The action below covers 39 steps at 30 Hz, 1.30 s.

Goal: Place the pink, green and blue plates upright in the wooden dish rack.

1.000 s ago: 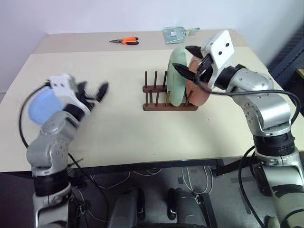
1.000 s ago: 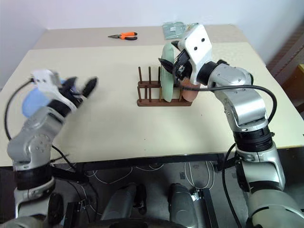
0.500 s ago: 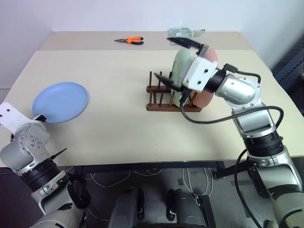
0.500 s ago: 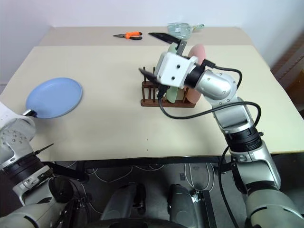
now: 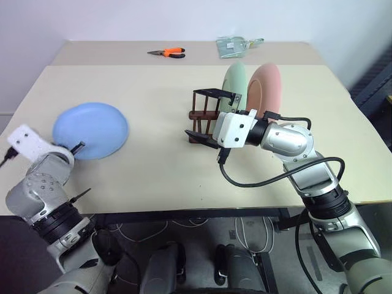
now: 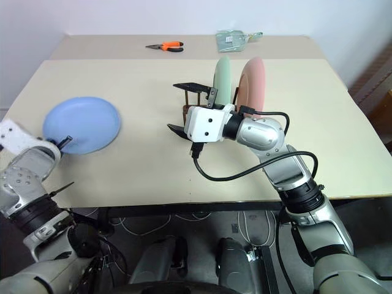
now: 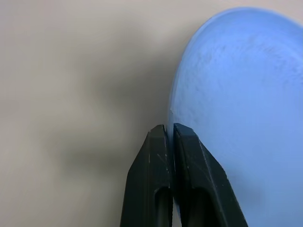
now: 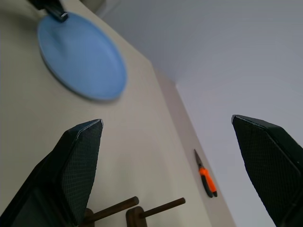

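The left end effector [image 7: 170, 137] is at the near left edge of the counter [image 5: 147, 153], and its two black fingers are clenched on the rim of the blue plate [image 5: 90, 130]. In the left wrist view the fingers [image 7: 154, 161] press together with the thin edge of the plate between them. The plate is tilted, with its near rim at the end effector; I cannot tell if its far side touches the counter. The left forearm comes up from below the counter edge and the wrist bends toward the plate.

The right arm reaches across the middle of the counter, with the elbow bent and the forearm lying almost level, pointing to the robot's left. The right end effector [image 5: 205, 113] is released: its two fingers stand wide apart, one above and one below, and nothing is between them. It is just in front of the left end of the wooden dish rack [image 5: 205, 116], so it covers a part of the pegs.

The green plate [image 5: 235, 86] and the pink plate [image 5: 264, 89] stand upright in the rack, side by side, the green one on the left. Orange pliers [image 5: 166, 52] and a small clear packet [image 5: 233, 45] lie at the far side of the counter, well apart from the rack.
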### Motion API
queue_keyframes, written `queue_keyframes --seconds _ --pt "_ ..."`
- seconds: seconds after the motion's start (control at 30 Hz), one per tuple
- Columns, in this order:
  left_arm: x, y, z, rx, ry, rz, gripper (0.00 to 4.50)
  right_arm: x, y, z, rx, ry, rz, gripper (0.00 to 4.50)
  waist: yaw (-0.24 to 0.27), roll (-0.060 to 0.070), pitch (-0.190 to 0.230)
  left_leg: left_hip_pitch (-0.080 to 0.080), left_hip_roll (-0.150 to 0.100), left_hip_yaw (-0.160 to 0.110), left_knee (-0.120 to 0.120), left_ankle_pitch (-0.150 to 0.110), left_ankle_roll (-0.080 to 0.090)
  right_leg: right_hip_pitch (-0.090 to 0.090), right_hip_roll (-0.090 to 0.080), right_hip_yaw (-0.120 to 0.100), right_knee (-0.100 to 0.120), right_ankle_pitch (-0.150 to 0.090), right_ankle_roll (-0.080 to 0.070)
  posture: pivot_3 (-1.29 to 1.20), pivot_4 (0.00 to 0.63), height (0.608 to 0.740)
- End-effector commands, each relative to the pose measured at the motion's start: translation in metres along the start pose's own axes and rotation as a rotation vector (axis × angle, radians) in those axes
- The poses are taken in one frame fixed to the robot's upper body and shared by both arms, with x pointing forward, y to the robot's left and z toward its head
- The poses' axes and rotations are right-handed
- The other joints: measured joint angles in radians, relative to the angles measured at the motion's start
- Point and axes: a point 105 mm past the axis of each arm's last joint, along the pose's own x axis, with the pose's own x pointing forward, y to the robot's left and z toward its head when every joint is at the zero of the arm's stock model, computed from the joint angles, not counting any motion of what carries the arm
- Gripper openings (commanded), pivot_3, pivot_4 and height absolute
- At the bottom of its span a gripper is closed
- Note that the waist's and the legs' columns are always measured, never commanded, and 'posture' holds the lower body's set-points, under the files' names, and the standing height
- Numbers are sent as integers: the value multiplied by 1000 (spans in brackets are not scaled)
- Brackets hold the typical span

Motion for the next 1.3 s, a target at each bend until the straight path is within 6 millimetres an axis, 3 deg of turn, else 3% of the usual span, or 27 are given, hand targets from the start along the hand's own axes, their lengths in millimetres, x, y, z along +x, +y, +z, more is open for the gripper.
queue_keyframes --seconds 0.03,0.27,0.57,0.7,0.9,0.93,1.03,1.07,1.13,1.2,1.3 --pt "-30 -66 42 133 -214 -276 43 9 -5 12 -30 -37 15 4500 -1 0 0 0 0 0 0 0 -1 0 0 0 0 0 0 0 150 740" --pt "-67 -112 55 160 -252 -469 43 44 20 14 -139 -81 116 4500 -31 0 0 1 1 0 -1 1 -1 0 2 1 1 0 0 0 150 740" --pt "-92 -140 56 133 -218 -579 43 74 19 3 -244 -72 95 4500 -22 0 0 0 1 -1 0 2 -2 0 2 1 1 0 0 0 150 740" --pt "-97 -144 52 150 -203 -602 0 75 14 0 -256 -67 72 3182 -24 0 0 0 1 -1 0 2 -2 0 3 1 1 0 0 0 150 740" --pt "-96 -144 54 117 -193 -625 0 70 14 -3 -272 -54 67 143 -26 0 0 1 1 -1 0 2 -2 0 3 1 1 0 0 0 150 740" --pt "-96 -145 56 106 -196 -635 0 69 13 -4 -273 -51 63 62 -25 0 0 1 1 -1 -1 2 -2 0 3 2 1 0 0 0 150 740" --pt "-99 -146 67 42 -235 -670 971 67 9 -3 -284 -45 43 0 -23 0 1 0 1 -2 -1 2 -2 0 3 1 0 0 0 0 150 740" --pt "-99 -141 81 -25 -285 -656 1470 66 8 -2 -286 -47 40 0 -22 0 1 0 1 -2 0 2 -2 0 3 1 0 0 0 0 150 740" --pt "-88 -117 111 -179 -380 -546 2460 65 6 2 -289 -64 37 0 -23 0 1 0 1 -2 0 2 -2 0 3 1 0 0 0 0 150 740" --pt "-73 -86 126 -203 -429 -394 3438 63 0 11 -263 -103 22 0 -32 0 1 1 1 -2 -1 2 -2 0 3 1 0 0 -1 0 150 740" --pt "-58 -56 128 43 -486 -234 3438 57 -21 35 -109 -207 -43 0 -49 1 1 3 1 -1 -4 3 -3 0 4 2 2 -1 -1 0 150 740"
